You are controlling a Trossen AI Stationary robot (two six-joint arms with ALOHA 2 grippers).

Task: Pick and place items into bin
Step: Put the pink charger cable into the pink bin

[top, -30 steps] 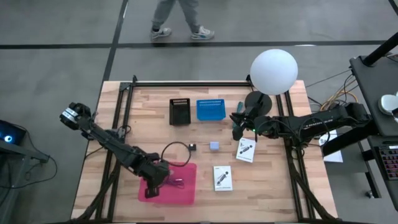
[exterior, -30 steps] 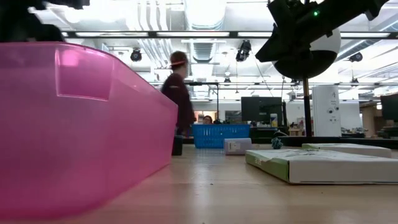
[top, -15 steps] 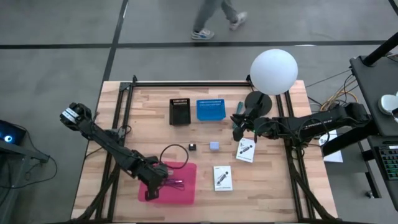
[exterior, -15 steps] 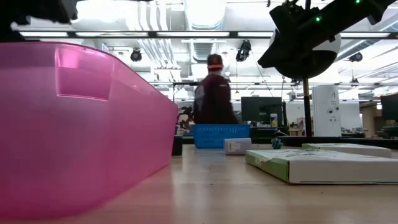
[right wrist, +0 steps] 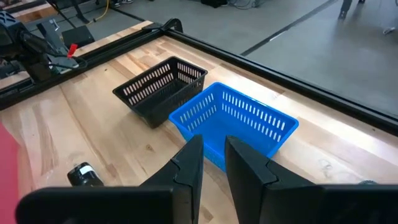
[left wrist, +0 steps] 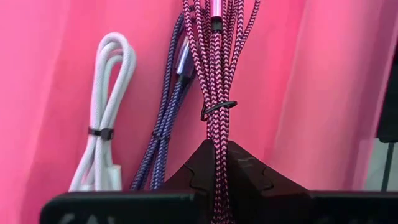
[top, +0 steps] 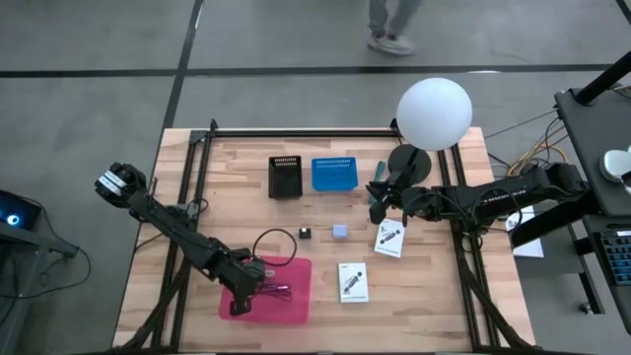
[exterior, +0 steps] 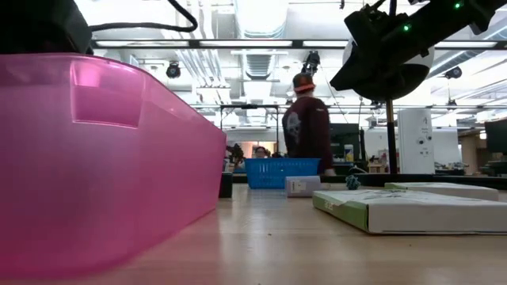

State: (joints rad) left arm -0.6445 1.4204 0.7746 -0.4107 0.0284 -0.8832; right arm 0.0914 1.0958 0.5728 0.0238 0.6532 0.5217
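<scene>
My left gripper (top: 253,279) (left wrist: 219,148) is down inside the pink bin (top: 296,304) (exterior: 103,158), shut on a maroon braided cable bundle (left wrist: 219,68). A white cable (left wrist: 107,112) and a purple cable (left wrist: 168,118) lie on the bin floor beside it. On the table lie a black cube (top: 305,234), a lavender cube (top: 339,231) and two white cards (top: 389,238) (top: 352,282). My right gripper (top: 374,205) (right wrist: 213,158) hovers near the blue basket (right wrist: 236,121), its fingers a narrow gap apart with nothing between them. My left gripper pinches the maroon cable bundle between its two fingers, at the stretch below its black tie (left wrist: 219,134). The fingers come from above, slanting steeply down, and the strands run on along them. The bundle reaches ahead into the bin beside the purple cable; whether it rests on the floor I cannot tell.
A black basket (top: 286,177) and the blue basket (top: 333,174) stand at the table's far side. A white ball lamp (top: 434,113) on a black foot stands at the far right. A person (exterior: 307,119) walks past beyond the table. Bare wood shows at the near right.
My left gripper has sunk lower into the pink bin, still shut on the maroon cable bundle. The person behind the table has walked on toward the right.
</scene>
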